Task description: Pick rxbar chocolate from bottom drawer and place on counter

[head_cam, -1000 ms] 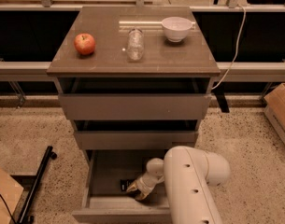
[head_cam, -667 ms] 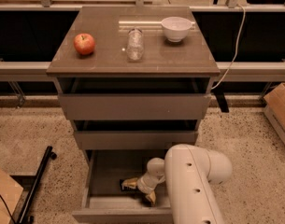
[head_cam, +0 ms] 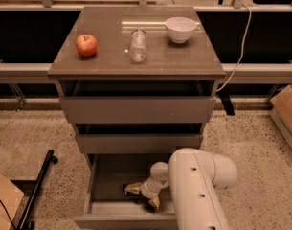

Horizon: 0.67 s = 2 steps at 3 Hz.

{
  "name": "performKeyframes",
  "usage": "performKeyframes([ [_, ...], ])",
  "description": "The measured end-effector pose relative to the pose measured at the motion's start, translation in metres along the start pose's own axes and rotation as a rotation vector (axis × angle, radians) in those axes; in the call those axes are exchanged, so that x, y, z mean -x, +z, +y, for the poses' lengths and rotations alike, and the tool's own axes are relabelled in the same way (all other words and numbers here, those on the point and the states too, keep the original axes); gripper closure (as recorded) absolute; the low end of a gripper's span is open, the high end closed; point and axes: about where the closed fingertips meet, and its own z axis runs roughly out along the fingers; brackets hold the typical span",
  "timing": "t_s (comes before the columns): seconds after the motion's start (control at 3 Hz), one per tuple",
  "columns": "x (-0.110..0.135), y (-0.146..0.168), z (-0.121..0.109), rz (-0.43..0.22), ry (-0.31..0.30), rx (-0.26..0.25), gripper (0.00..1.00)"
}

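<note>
The bottom drawer (head_cam: 95,188) is pulled out below two other drawers. My white arm reaches down into it. My gripper (head_cam: 142,197) is low inside the drawer with its two tan fingers (head_cam: 133,188) spread apart. The rxbar chocolate (head_cam: 127,191) shows only as a small black patch on the drawer floor at the left fingertip, mostly hidden by the gripper. I cannot tell whether the finger touches it. The counter (head_cam: 112,61) is the glossy brown top of the cabinet.
On the counter stand a red apple (head_cam: 86,45), a clear glass jar (head_cam: 138,45) and a white bowl (head_cam: 180,29). A black pole (head_cam: 38,188) lies on the floor at the left. Cardboard boxes sit at the far right (head_cam: 286,111) and the lower left (head_cam: 4,200).
My gripper has shifted slightly within the bottom drawer, with its fingers spread a little wider over the black bar. Nothing on the counter has moved.
</note>
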Motion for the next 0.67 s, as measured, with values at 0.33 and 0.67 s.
performKeyframes([
  [0.33, 0.0, 0.0, 0.0, 0.0, 0.0, 0.0, 0.0],
  [0.67, 0.0, -0.0001, 0.0, 0.0, 0.0, 0.0, 0.19],
])
